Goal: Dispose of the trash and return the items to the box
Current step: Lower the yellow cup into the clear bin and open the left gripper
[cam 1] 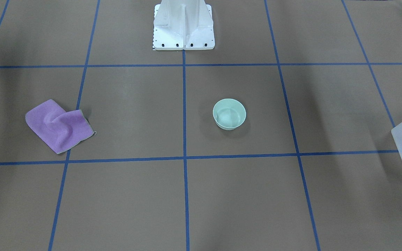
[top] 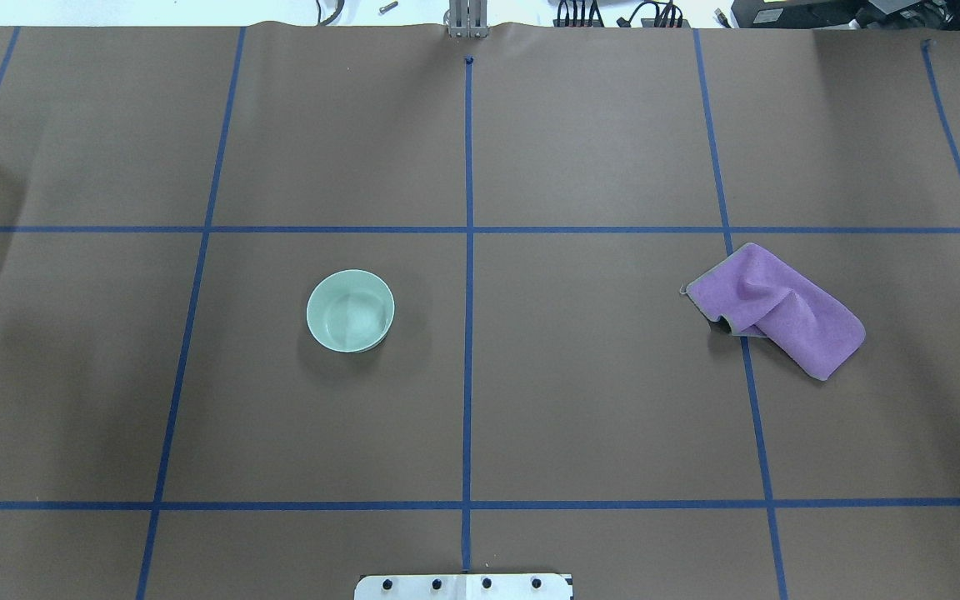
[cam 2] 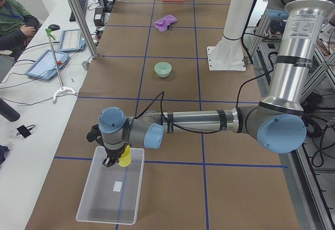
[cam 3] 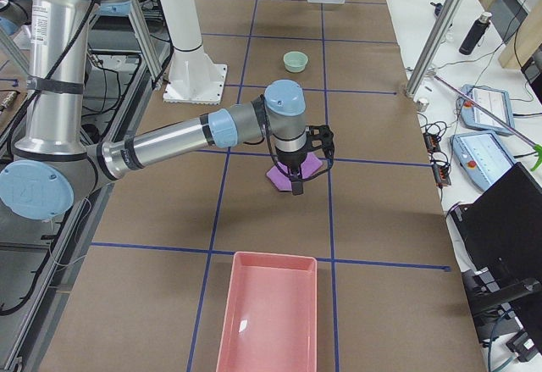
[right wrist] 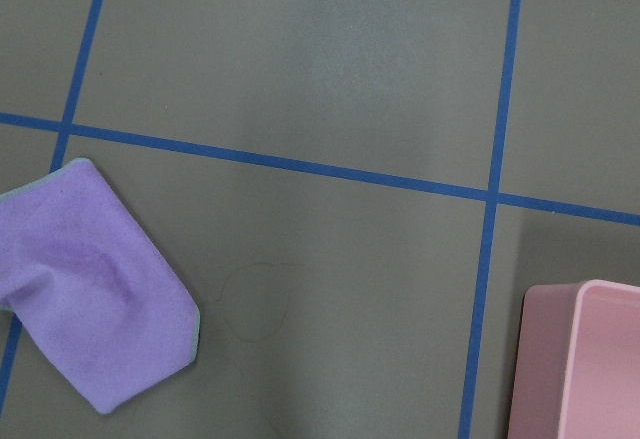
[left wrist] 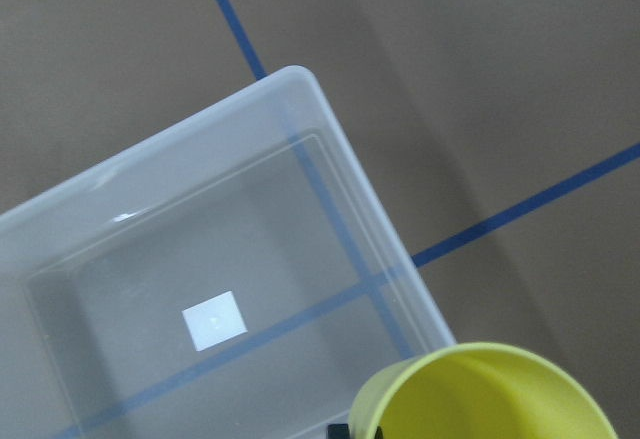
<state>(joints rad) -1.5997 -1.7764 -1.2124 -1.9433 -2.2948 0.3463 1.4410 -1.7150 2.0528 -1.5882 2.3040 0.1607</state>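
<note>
My left gripper (cam 2: 111,161) is shut on the small yellow cup (cam 2: 124,157) and holds it just above the near end of the frosted white box (cam 2: 84,209). In the left wrist view the cup (left wrist: 490,399) hangs over the corner of the box (left wrist: 370,209). The box holds only a white label. The mint-green bowl (cam 1: 229,114) stands upright and empty on the table, also in the overhead view (top: 350,310). My right gripper (cam 3: 298,187) hovers beside a purple cloth (cam 3: 277,174). I cannot tell whether it is open or shut.
The purple cloth (top: 780,312) lies crumpled on the robot's right half of the table. A pink bin (cam 3: 269,317) stands at the table's right end. The robot's white base (cam 1: 183,28) is at the middle. A person and tablets (cam 2: 47,62) are at a side desk.
</note>
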